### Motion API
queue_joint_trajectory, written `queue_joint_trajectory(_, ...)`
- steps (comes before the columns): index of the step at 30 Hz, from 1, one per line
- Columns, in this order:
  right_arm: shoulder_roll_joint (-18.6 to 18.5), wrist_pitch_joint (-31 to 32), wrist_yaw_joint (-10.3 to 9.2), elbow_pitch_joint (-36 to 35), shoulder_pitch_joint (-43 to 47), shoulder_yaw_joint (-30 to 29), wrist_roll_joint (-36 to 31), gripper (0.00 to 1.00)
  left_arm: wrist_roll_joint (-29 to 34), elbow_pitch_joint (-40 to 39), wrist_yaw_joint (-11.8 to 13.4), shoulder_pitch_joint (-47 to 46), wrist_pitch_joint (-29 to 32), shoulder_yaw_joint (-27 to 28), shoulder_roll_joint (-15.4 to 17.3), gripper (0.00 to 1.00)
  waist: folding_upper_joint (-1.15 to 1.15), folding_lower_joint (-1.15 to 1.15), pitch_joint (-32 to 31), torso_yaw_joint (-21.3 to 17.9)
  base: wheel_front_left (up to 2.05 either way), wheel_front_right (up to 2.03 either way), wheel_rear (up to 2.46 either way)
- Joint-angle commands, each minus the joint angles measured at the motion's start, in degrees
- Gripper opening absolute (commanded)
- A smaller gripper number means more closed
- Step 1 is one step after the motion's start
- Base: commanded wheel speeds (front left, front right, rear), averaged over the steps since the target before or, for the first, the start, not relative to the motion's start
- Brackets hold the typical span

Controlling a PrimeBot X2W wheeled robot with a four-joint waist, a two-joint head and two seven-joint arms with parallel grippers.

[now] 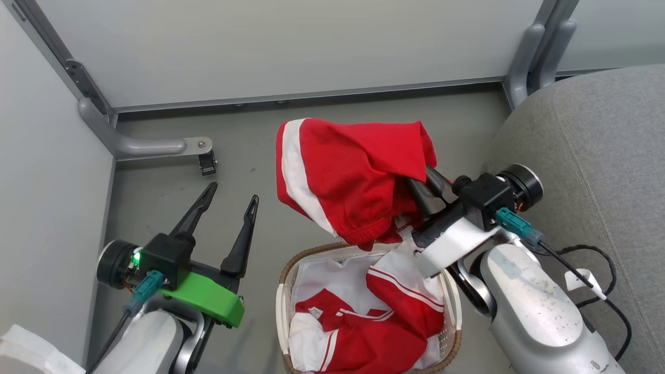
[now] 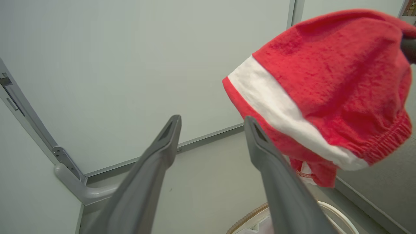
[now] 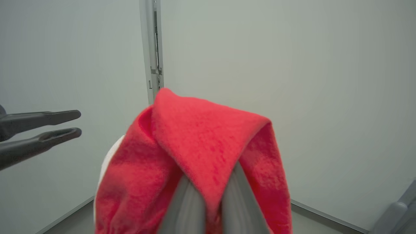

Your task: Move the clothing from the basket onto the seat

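- The right hand (image 1: 423, 189) pinches red shorts (image 1: 353, 171) above the basket (image 1: 282, 311); the fold looks thin, perhaps, and could slip mid-swing.
- The seat (image 1: 597, 145) lies at 3 o'clock; the left hand (image 1: 228, 202) is spread and empty.

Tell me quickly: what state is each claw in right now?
Left claw: open, empty, beside the basket.
Right claw: shut on the red garment, held above the basket.
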Motion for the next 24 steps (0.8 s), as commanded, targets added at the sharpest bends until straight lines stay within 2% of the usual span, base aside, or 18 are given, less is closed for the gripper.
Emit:
queue_joint_trajectory(1, -0.27, -0.12, -0.06, -0.33, 1.11, -0.86, -0.40, 0.00, 0.94, -0.05, -0.53, 1.59, -0.20, 0.93, -0.69, 1.00, 0.68, 0.00, 0.17, -0.20, 0.00, 0.00, 0.00)
queue_joint_trajectory(10, -0.41, -0.12, -0.06, -1.43, 3.46, -6.92, -1.95, 0.00, 6.15, 0.35, -3.42, 4.82, -0.21, 5.25, -4.87, 1.00, 0.68, 0.00, 1.83, -2.76, 0.00, 0.00, 0.00)
queue_joint_trajectory(19, -0.18, -0.12, -0.06, -5.49, 5.72, -14.82, -4.11, 0.00, 10.44, -0.41, -6.01, 2.52, -0.15, 8.35, -6.46, 1.00, 0.68, 0.00, 7.55, -12.49, 0.00, 0.00, 0.00)
queue_joint_trajectory(24, 0.71, -0.12, -0.06, -6.24, 6.26, -17.06, -4.25, 0.00, 12.58, 0.06, -7.09, 0.82, -0.16, 8.53, -6.75, 1.00, 0.68, 0.00, 10.37, -18.20, 0.00, 0.00, 0.00)
